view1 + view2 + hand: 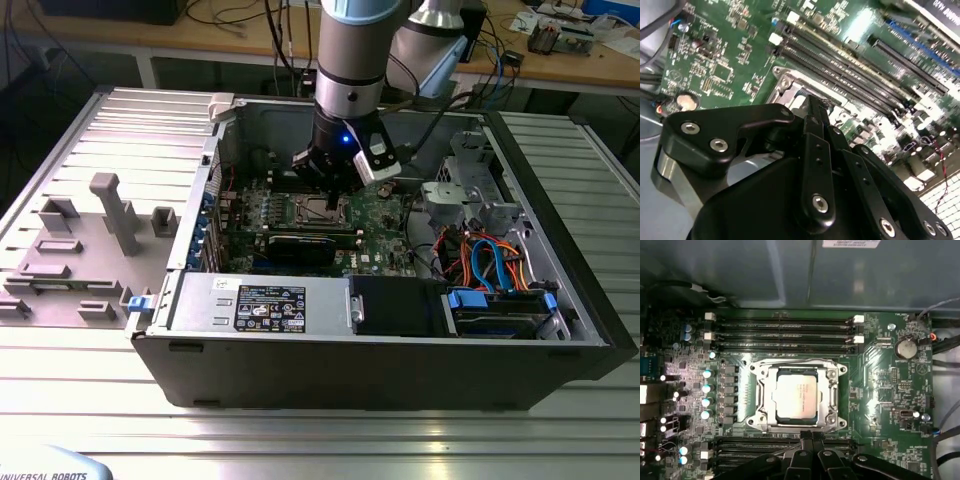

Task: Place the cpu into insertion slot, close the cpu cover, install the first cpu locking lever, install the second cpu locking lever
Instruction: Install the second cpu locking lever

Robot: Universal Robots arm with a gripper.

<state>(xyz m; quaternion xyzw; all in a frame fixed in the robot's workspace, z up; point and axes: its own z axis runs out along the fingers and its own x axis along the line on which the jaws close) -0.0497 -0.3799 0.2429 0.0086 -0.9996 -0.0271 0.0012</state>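
In the first wrist view the cpu, a silvery-grey square, lies in the insertion slot on the green motherboard. The cpu cover, a silvery frame, lies flat around it. A thin wire lever runs along one edge of the socket. My gripper has its black fingers pressed together at the opposite socket edge, with nothing visibly between them. In the second wrist view the gripper tapers to a tip over the socket corner. In the exterior view the gripper stands over the socket inside the open computer case.
Memory slots lie beside the socket. A long black card sits in front of it, then the power supply. Cables and drive bays fill the exterior view's right. Grey fixtures stand on the table at the exterior view's left.
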